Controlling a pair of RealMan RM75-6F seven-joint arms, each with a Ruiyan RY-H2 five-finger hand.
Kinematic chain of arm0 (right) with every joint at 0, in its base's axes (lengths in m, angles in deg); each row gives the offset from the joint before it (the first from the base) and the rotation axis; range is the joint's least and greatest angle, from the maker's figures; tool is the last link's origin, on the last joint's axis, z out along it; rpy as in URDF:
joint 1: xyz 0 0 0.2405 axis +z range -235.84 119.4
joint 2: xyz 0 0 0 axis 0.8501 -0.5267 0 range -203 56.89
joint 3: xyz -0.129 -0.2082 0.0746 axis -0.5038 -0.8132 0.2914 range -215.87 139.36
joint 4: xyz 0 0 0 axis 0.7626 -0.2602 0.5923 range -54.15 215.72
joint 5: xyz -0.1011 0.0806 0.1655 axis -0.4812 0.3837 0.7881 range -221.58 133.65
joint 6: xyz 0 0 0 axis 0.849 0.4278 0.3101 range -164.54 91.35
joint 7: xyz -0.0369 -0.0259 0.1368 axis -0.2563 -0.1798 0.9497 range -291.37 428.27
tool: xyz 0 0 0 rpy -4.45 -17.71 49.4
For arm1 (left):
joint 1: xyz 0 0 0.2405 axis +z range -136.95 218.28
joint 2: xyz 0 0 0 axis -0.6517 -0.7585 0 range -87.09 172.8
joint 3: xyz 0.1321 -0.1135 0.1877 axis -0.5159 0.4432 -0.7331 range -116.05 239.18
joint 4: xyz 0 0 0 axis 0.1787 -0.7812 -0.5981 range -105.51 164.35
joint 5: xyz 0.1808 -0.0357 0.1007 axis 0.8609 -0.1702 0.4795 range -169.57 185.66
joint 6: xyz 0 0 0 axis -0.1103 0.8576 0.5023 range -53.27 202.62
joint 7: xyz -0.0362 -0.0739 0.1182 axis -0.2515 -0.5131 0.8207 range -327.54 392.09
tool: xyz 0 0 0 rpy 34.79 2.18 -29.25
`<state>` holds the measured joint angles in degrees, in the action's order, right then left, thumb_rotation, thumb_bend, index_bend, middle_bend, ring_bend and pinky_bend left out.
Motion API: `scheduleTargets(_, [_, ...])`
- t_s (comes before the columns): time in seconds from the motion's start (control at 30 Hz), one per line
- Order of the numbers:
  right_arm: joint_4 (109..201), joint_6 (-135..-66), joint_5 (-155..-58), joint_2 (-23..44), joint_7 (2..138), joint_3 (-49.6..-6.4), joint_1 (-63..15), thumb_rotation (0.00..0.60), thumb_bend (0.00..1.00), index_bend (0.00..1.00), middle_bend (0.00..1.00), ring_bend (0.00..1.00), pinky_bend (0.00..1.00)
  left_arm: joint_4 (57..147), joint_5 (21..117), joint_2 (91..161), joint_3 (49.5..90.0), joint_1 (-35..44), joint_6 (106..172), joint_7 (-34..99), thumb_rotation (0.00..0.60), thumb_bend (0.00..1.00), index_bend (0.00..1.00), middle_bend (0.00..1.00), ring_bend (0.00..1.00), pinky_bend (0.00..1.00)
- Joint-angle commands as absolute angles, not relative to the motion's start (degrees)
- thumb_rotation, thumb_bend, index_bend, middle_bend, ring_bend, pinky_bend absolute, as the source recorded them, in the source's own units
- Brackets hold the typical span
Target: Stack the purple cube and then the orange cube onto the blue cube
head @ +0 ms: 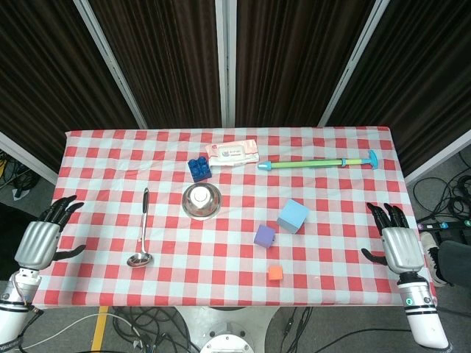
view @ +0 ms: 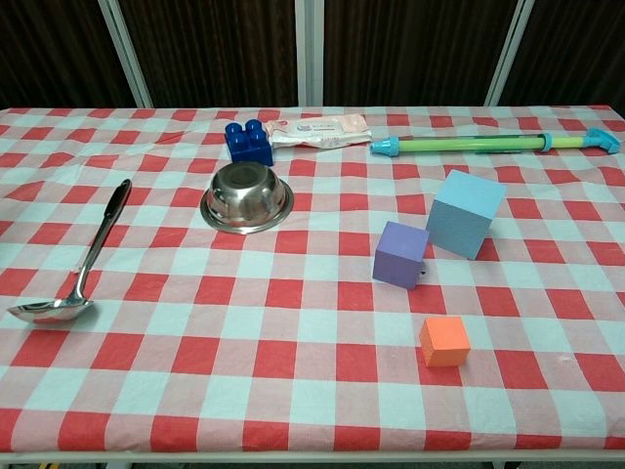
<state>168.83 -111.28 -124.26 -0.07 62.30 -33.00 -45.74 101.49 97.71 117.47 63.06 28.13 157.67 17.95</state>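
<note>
- Left robot hand [head: 38, 241]: at the surface's [head: 110, 287] left edge, far left of the bowl, fingers spread, holding nothing.
- Ladle [head: 141, 234]: left of the bowl, cup toward the front edge, handle pointing away.
- Bowl [head: 201, 200]: steel, upside down, near the middle.
- Toy block [head: 199, 168]: dark blue, just behind the bowl.
- Wipes pack [head: 233, 154]: behind the bowl, slightly right, beside the block.
- Purple cube [head: 264, 236]: right of the bowl and nearer the front.
- Orange cube [head: 274, 274]: smallest, front-right of the bowl, apart from the purple one.
- Blue cube [head: 293, 216]: right of the bowl, close behind the purple cube.
- Water squirter [head: 318, 162]: green and blue, behind-right of the bowl.
- Right robot hand [head: 397, 243]: far right of the bowl, at the edge, fingers spread, empty.
</note>
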Motion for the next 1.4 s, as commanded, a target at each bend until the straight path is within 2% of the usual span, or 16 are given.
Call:
scheduleTargets(0.03, [169.1, -111.0, -124.4, -0.1, 61.9, -32.9, -45.4, 0.6, 0.07, 0.0, 0.12, 0.0, 0.0, 101.6, 97.8, 117.4, 63.1, 28.1, 157.8, 17.9, 0.6, 0.09, 0.22, 0.21, 0.12, 0.26])
scheduleTargets(0.33, [172.3, -108.2, -127.0, -2.2, 58.0, -32.1, -41.5, 0.6, 0.07, 0.0, 0.13, 0.0, 0.0, 101.6, 97.5, 117.2, 63.1, 28.1, 157.5, 17.6, 0.6, 0.09, 0.22, 0.21, 0.12, 0.26])
scheduleTargets(0.67, [172.1, -90.2, -136.3, -7.5, 56.2, -30.7, -25.1, 0.6, 0.07, 0.0, 0.14, 0.0, 0.0, 100.7, 95.4, 116.9, 64.5, 28.6, 157.8, 17.3, 0.6, 0.09, 0.22, 0.21, 0.12, 0.26])
scheduleTargets(0.83, [169.6, -83.9, -143.5, -7.0, 63.0, -32.4, -16.9, 0.6, 0.07, 0.0, 0.15, 0.0, 0.0, 100.2, 94.6, 116.8, 64.6, 28.8, 157.2, 16.8, 0.6, 0.09, 0.22, 0.21, 0.12, 0.26])
scheduleTargets(1.03, [161.2, -85.9, -154.6, -4.3, 77.5, -37.5, -9.4, 0.6, 0.08, 0.0, 0.2, 0.0, 0.04, 99.5, 94.6, 117.2, 64.4, 28.6, 156.5, 16.9, 0.6, 0.09, 0.22, 0.21, 0.12, 0.26])
scheduleTargets(1.2, [155.2, -87.4, -159.0, -2.1, 86.3, -41.7, -5.1, 0.6, 0.06, 0.0, 0.26, 0.01, 0.07, 98.8, 94.4, 117.6, 64.4, 28.7, 156.2, 17.2, 0.6, 0.09, 0.22, 0.21, 0.12, 0.26])
scheduleTargets(1.4, [149.2, -88.8, -161.9, 1.1, 91.0, -44.8, -1.2, 0.6, 0.04, 0.0, 0.28, 0.02, 0.09, 97.8, 93.7, 118.1, 64.6, 28.8, 155.8, 17.8, 0.6, 0.09, 0.22, 0.21, 0.12, 0.26])
